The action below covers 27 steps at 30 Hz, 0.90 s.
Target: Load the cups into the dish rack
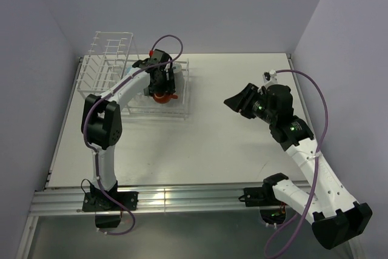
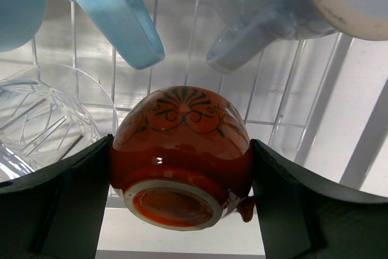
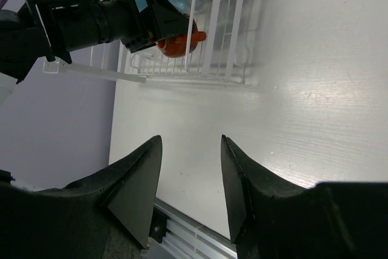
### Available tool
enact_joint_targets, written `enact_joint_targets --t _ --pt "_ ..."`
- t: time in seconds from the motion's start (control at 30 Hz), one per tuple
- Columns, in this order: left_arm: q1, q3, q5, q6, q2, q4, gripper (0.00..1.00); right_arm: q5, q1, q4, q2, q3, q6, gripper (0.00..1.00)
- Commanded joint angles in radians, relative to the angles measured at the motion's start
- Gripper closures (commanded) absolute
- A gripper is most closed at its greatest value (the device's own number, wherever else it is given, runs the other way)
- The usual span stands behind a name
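Clamping the red cup (image 2: 182, 150) in my left jaws over the rack (image 1: 106, 59), right jaws apart and empty, I judge 4 loaded, 1 left.

We see the top view bright and even, with soft light falling from above. The dish rack (image 1: 106, 68) throws only a faint shadow on the white table (image 1: 212, 144) just in front of it. Well in front of the rack, the metal rail (image 1: 182, 195) carries a hard glare streak.

In the left wrist view, inside the rack, the orange-red cup (image 2: 182, 150) is fairly sharp and bears a small highlight. The light blue mug (image 2: 118, 19) and the pale mug (image 2: 260, 10) beyond it are blurred, and the glass tumbler (image 2: 36, 119) beside it glints.

In the right wrist view the rack's wires wash out and a broad sheen lies on the table beside it. The fingers (image 3: 133, 186) of the right gripper (image 3: 191, 139) are dark and soft.
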Motion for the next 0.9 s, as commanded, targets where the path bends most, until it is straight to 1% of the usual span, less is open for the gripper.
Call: enact_joint_targets --t 0.0,0.3,0.4,0.5,0.53,0.6,0.63,0.73,0.87 --pt "0.002 0.044 -0.040 -0.012 -0.003 0.013 0.97 -0.013 -0.007 0.033 0.005 -0.002 -0.020 0.49" --pt "0.002 0.023 -0.052 -0.018 0.026 0.015 0.90 -0.015 -0.007 0.045 0.006 -0.018 -0.016 0.49" --pt "0.001 0.015 -0.057 -0.020 0.031 0.016 0.86 -0.015 -0.007 0.048 0.008 -0.025 -0.014 0.49" --pt "0.002 0.012 -0.057 -0.020 0.032 0.018 0.77 -0.020 -0.007 0.054 0.008 -0.029 -0.013 0.49" --pt "0.002 0.012 -0.057 -0.020 0.032 0.018 0.69 -0.018 -0.005 0.054 0.008 -0.029 -0.013 0.49" --pt "0.001 0.009 -0.061 -0.020 0.031 0.018 0.59 -0.018 -0.005 0.056 0.008 -0.032 -0.011 0.49" --pt "0.001 0.007 -0.061 -0.020 0.032 0.019 0.51 -0.018 -0.005 0.054 0.008 -0.032 -0.013 0.49" --pt "0.002 0.001 -0.066 -0.018 0.029 0.021 0.39 -0.018 -0.007 0.056 0.008 -0.032 -0.013 0.49" --pt "0.001 -0.011 -0.070 -0.018 0.023 0.026 0.31 -0.018 -0.007 0.056 0.006 -0.034 -0.013 0.49"
